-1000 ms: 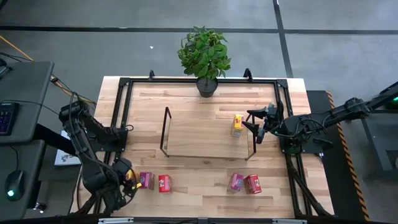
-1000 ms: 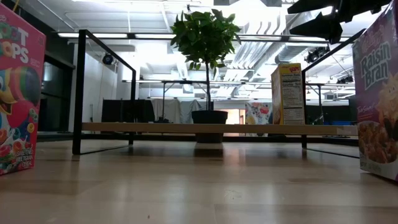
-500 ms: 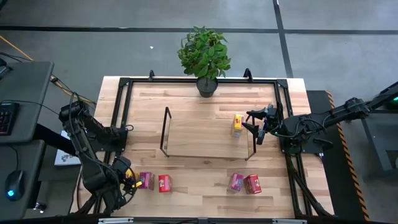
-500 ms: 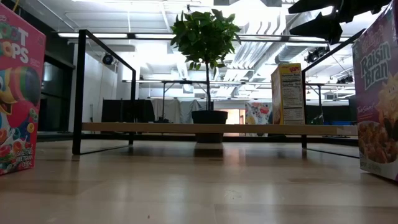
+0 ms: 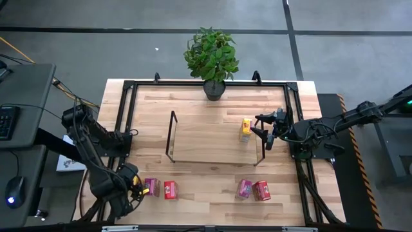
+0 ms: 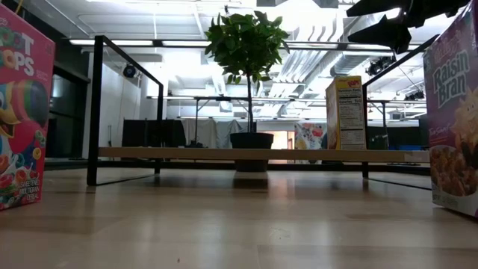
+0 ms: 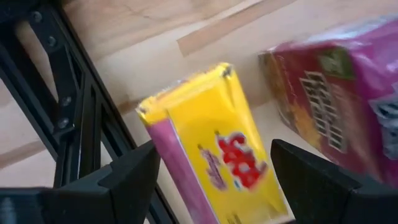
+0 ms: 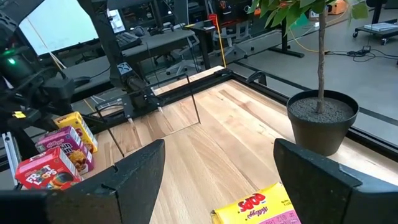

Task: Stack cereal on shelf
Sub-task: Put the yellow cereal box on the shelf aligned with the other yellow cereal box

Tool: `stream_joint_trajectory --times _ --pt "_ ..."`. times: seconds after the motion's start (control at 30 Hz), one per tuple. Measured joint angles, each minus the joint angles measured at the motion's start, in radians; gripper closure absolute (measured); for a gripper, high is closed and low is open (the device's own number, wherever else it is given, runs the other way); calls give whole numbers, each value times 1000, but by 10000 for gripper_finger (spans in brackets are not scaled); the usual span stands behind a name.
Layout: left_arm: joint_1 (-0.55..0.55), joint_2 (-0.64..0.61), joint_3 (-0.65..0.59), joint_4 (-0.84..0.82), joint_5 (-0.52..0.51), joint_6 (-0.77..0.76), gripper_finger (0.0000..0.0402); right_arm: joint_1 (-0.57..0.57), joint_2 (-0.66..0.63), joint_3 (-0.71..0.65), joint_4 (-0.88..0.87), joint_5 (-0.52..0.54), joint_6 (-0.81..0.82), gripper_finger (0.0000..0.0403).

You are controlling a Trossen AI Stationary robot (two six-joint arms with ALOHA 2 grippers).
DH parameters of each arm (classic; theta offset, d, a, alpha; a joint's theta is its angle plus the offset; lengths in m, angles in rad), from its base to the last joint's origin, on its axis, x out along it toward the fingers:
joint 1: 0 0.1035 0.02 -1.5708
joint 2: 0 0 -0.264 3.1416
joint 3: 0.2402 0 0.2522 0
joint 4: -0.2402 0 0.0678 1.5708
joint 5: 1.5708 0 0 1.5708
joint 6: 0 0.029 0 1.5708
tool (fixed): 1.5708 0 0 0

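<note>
Slightly shifted since earlier, the left tool [image 5: 132, 187] sits at the surface's [image 5: 212, 106] near-left corner; the right tool [image 5: 262, 128] hangs apart beside the shelf's [image 5: 206, 138] yellow box [image 5: 245, 129]. Left wrist view: fingers apart around another yellow box [image 7: 214, 149], light, stiff card, best pinched across its narrow sides.

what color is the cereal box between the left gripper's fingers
Yellow with red lettering and a pink side: the cereal box, clearest in the left wrist view.
</note>
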Motion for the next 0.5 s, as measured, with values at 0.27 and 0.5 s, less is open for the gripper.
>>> stream_joint_trajectory --times 0.27,0.5 --pt "0 0 -38 21 -1 0 106 0 0 0 0 -1 0 110" --pt "0 0 -38 22 -5 -5 146 0 0 0 0 -1 0 110"
